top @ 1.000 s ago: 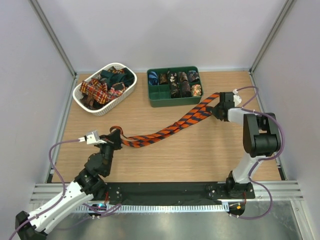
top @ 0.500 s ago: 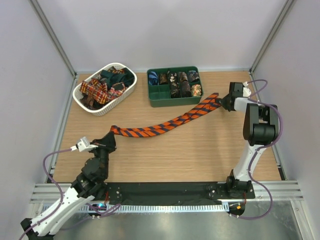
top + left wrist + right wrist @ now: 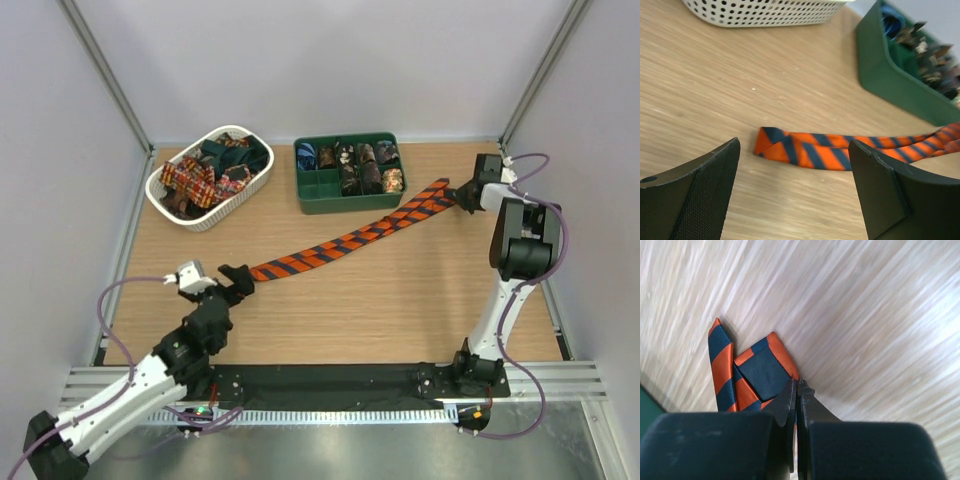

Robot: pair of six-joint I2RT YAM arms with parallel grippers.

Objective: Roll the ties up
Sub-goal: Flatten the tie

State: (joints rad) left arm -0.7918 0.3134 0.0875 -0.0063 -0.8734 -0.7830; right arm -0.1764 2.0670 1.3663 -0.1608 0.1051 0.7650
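An orange-and-black striped tie [image 3: 345, 242] lies flat in a diagonal across the table. Its folded narrow end [image 3: 785, 147] rests on the wood just ahead of my left gripper [image 3: 236, 280], which stands open and apart from it with nothing between its fingers [image 3: 697, 195]. My right gripper [image 3: 466, 196] is shut on the tie's wide end [image 3: 757, 372] at the far right, low over the table. More ties [image 3: 200, 178] are heaped in the white basket, and rolled ones [image 3: 362, 165] fill some of the tray's compartments.
The white slotted basket [image 3: 226, 213] stands at the back left, and its wall [image 3: 765, 12] shows in the left wrist view. The green compartment tray [image 3: 348, 204] is at the back middle, close to the tie's far stretch. Frame posts border both sides.
My left gripper has opened and let go of the tie's narrow end, which now lies on the table. The right gripper has drawn the tie farther toward the back right.
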